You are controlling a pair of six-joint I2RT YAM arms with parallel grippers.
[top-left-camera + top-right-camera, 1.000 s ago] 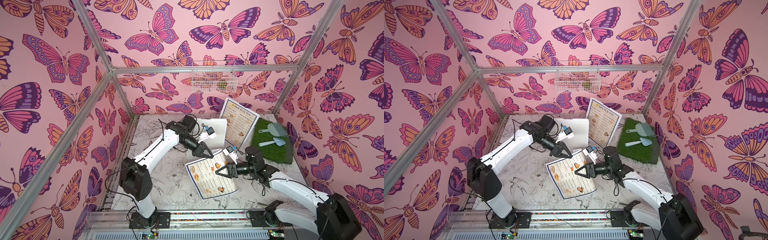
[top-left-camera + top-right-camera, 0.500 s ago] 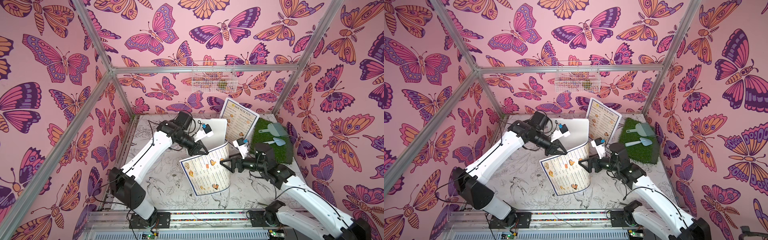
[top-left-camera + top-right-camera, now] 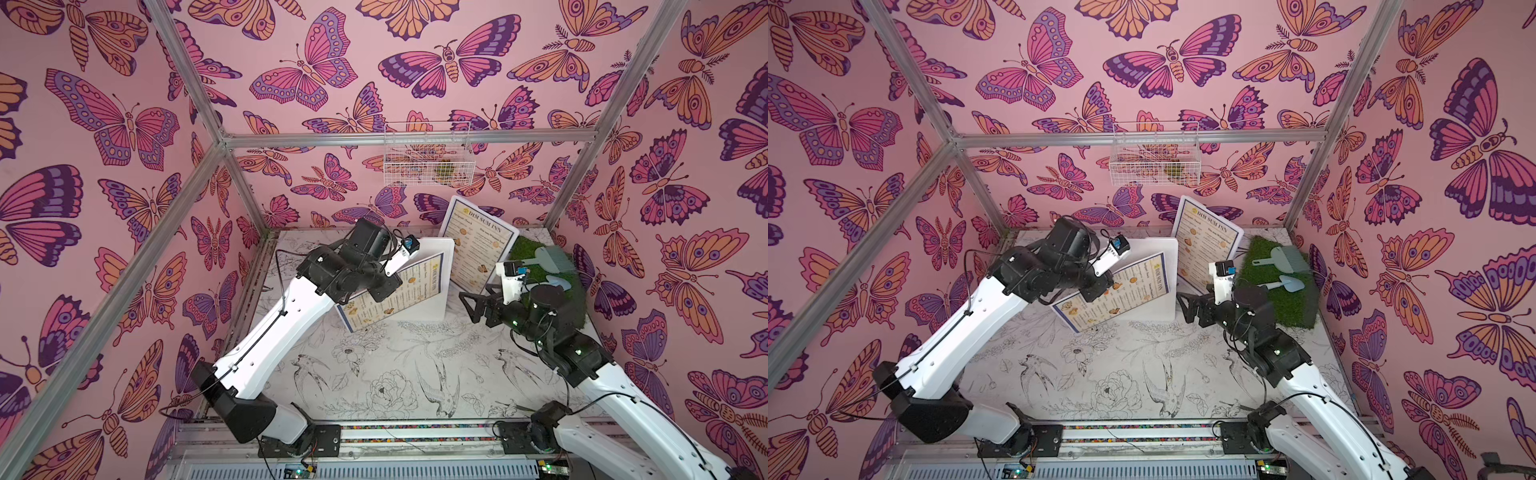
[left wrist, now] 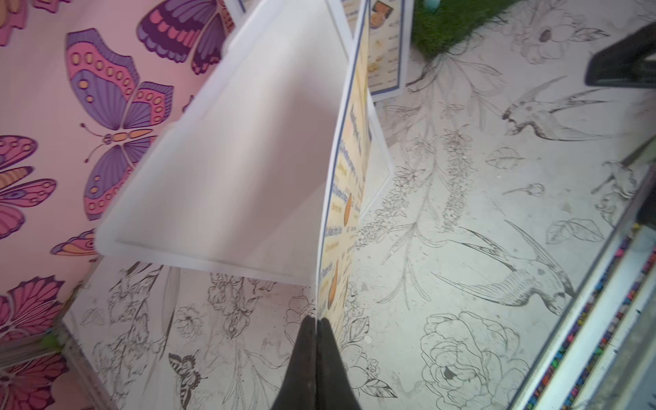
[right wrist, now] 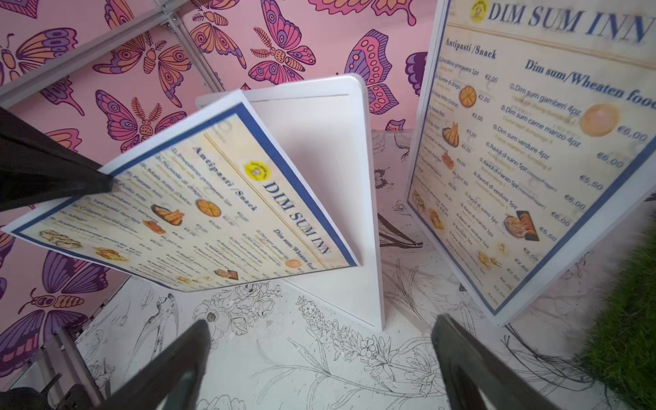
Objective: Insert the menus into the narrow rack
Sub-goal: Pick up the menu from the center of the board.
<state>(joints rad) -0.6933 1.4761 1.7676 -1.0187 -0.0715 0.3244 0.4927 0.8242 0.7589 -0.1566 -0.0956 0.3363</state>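
Observation:
My left gripper (image 4: 316,323) is shut on the corner of one menu (image 3: 399,299) and holds it on edge above the table. The menu's (image 5: 198,209) far end reaches the upright white rack (image 3: 434,245); I cannot tell whether it sits in a slot. A second menu (image 3: 478,245) stands upright just right of the rack (image 5: 319,177). Well above the table, my right gripper (image 3: 471,307) is open and holds nothing, pointing at the rack's front edge. Both top views show the held menu (image 3: 1121,291) and the open right gripper (image 3: 1185,307).
A green grass mat (image 3: 552,266) with a small brush and scoop lies at the back right, close behind my right arm. A white wire basket (image 3: 428,153) hangs on the back wall. Metal frame posts stand at the corners.
My left gripper has lifted the menu off the table and swung it back to the rack. My right gripper has opened wide and drawn away to the right.

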